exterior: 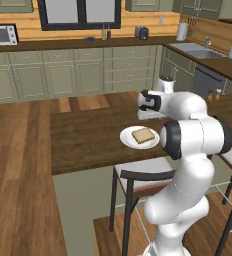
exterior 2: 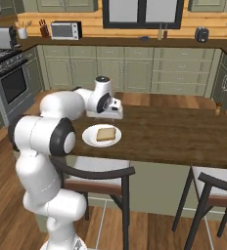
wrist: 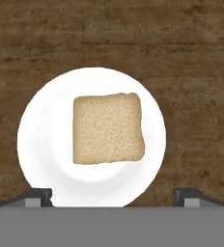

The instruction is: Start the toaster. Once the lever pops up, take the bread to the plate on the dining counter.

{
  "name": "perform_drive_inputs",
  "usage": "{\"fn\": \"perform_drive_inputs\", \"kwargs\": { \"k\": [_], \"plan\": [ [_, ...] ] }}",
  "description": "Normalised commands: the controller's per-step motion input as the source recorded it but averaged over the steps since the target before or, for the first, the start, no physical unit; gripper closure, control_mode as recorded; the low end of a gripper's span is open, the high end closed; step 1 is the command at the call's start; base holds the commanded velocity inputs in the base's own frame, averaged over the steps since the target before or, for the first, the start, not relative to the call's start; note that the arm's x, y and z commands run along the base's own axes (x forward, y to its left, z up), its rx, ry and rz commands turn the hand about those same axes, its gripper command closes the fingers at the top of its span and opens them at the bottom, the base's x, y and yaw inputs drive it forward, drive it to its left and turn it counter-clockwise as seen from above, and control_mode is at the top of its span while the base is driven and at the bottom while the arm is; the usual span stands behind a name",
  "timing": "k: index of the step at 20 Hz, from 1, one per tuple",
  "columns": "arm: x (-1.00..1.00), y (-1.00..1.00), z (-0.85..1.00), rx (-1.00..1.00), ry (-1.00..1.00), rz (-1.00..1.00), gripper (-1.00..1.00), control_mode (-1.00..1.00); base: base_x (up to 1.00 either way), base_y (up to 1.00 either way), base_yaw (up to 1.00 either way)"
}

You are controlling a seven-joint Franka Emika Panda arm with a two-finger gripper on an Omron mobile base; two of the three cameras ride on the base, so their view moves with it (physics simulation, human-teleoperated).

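Wide apart at the bottom of the hand view stand the two dark fingertips [wrist: 34, 197] of the gripper [wrist: 112, 198], open and empty above the plate [wrist: 39, 144]; the bread [wrist: 107, 128] lies flat on it. From the left base, the white arm [exterior: 188, 135] stands just before the dining counter [exterior: 83, 135]. From the right base, the toaster [exterior 2: 201, 33] sits, seemingly, on the far worktop.
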Motion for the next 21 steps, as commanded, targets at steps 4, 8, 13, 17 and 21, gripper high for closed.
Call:
{"fn": "perform_drive_inputs", "kwargs": {
  "k": [4, 8, 13, 17, 21],
  "plan": [
    [-0.89, 0.00, 0.79, -0.02, -0.07, 0.00, -1.00, -1.00, 0.00, 0.00, 0.00],
    [-1.00, 0.00, 0.84, -0.10, -0.21, 0.00, -1.00, -1.00, 0.00, 0.00, 0.00],
    [-0.99, 0.04, 0.87, -0.11, -0.19, 0.00, -1.00, -1.00, 0.00, 0.00, 0.00],
    [-0.94, 0.16, 0.98, -0.15, -0.09, 0.00, -1.00, -1.00, 0.00, 0.00, 0.00],
    [-1.00, 0.39, 0.69, -0.19, -0.07, 0.00, -1.00, -1.00, 0.00, 0.00, 0.00]
  ]
}}
